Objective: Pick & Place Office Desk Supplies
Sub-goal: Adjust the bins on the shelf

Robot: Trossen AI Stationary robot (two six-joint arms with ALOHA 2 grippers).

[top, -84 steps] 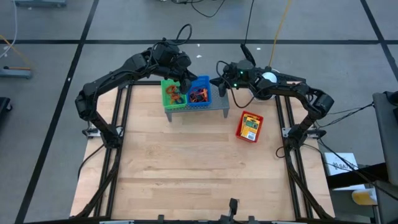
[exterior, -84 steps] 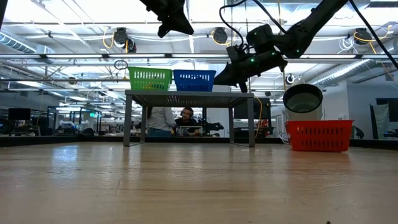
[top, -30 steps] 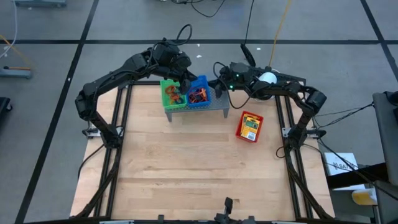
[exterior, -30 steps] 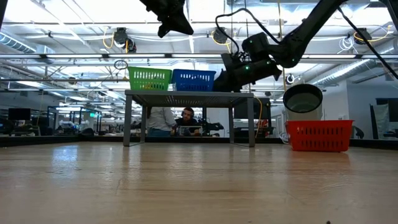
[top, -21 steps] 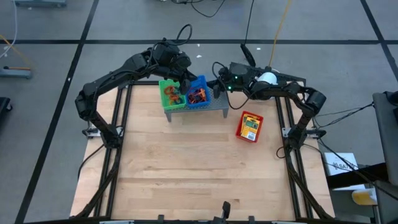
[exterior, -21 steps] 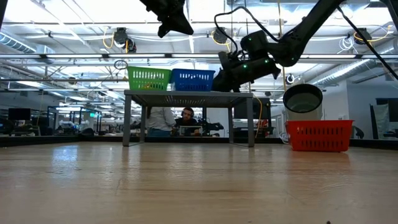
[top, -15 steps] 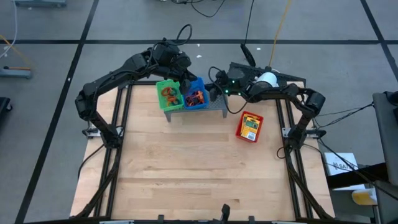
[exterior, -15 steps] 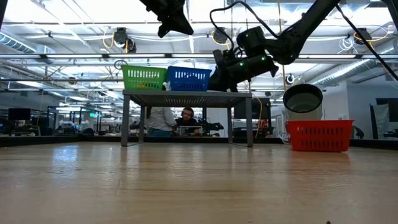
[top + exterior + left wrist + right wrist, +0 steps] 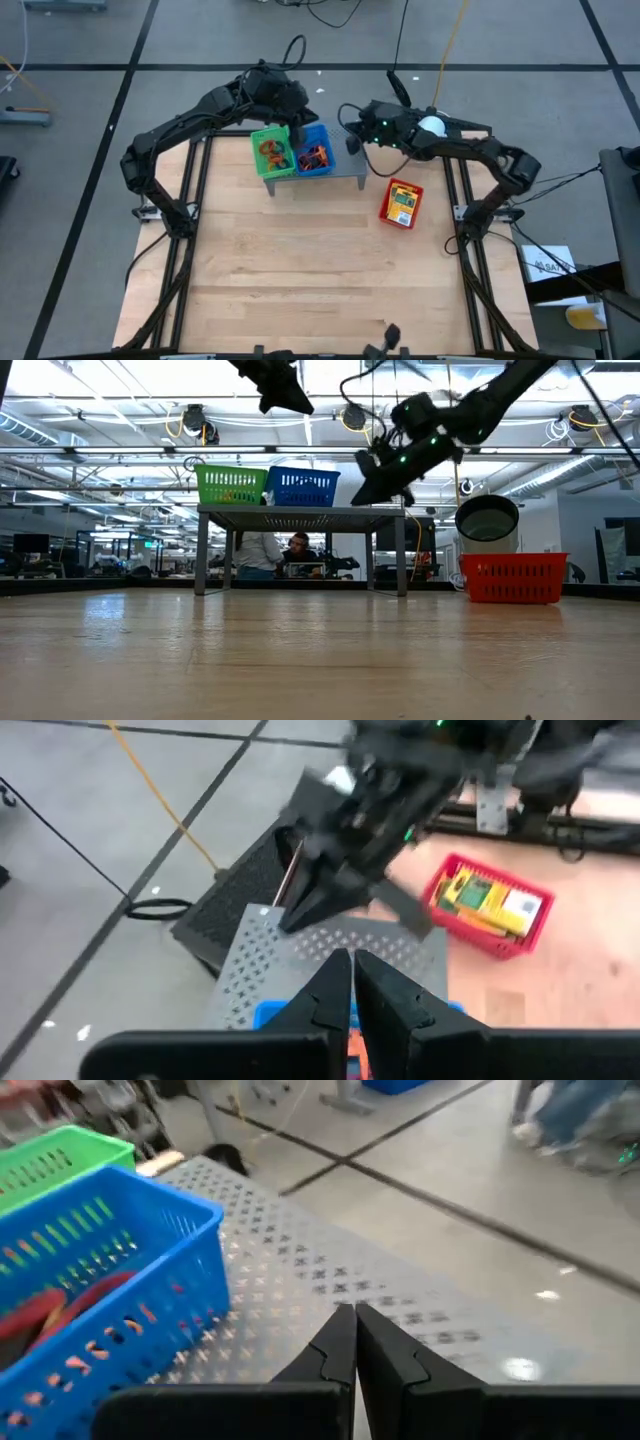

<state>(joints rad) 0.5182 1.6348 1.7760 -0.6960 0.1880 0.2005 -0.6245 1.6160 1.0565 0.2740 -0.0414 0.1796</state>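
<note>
My right gripper (image 9: 350, 143) hangs pinched together and empty above the shelf (image 9: 352, 166); my left gripper (image 9: 297, 133), also closed on nothing, hovers over the blue tray (image 9: 317, 152) at its nine o'clock. The rubber bands (image 9: 314, 155) inside look limp and light, so I'd pinch one strand. Yellow packets (image 9: 403, 203) sit at four o'clock.

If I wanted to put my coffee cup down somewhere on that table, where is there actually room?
Most of the wooden table is bare: everything in front of the grey shelf and left of the red tray. The shelf's right end, beside the blue tray, is also bare. The back edge is crowded: the green tray, the left gripper and the right gripper.
</note>
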